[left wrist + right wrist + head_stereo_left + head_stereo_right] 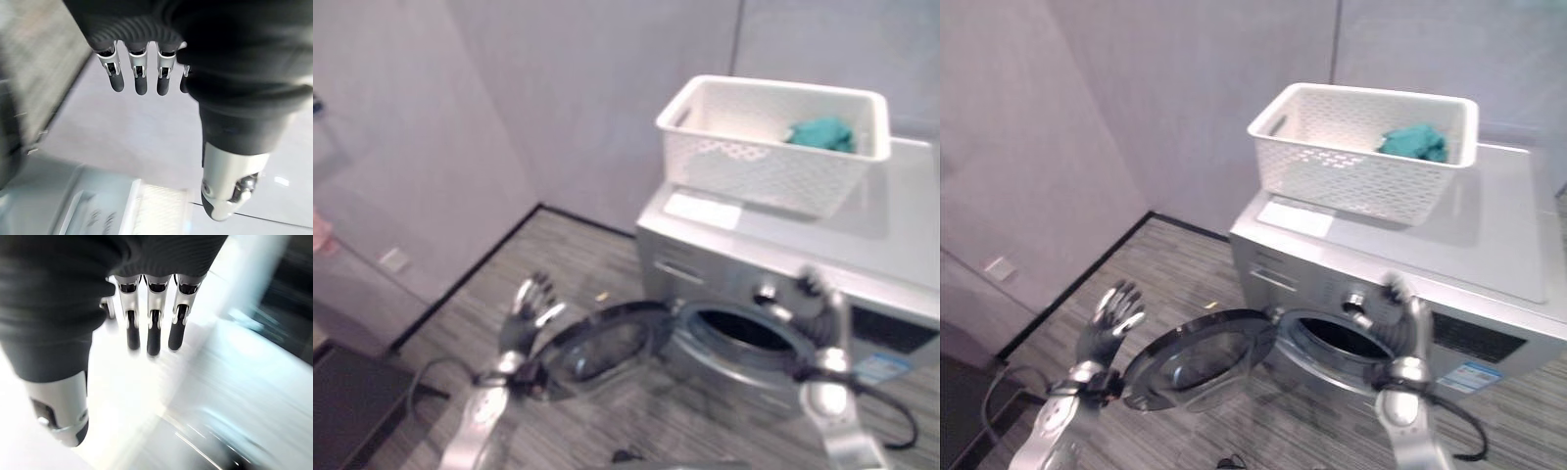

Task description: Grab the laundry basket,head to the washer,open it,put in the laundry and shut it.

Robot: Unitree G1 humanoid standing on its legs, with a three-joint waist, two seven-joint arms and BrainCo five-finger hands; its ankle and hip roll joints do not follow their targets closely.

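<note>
White basket [1361, 152] atop washer [1489, 235], door [1197, 360] open, both hands' [1108, 318] [1408, 318] fingers spread, labels unreadable

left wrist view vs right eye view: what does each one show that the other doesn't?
Left wrist view alone: the left hand from close behind, its fingers straight and holding nothing, thumb apart from them.

Right eye view alone: the washer with its round door swung open, the teal laundry lying in the white basket, and the right hand raised before the washer front.

Both: the open left hand, the basket standing on the washer top, the grey wall.
</note>
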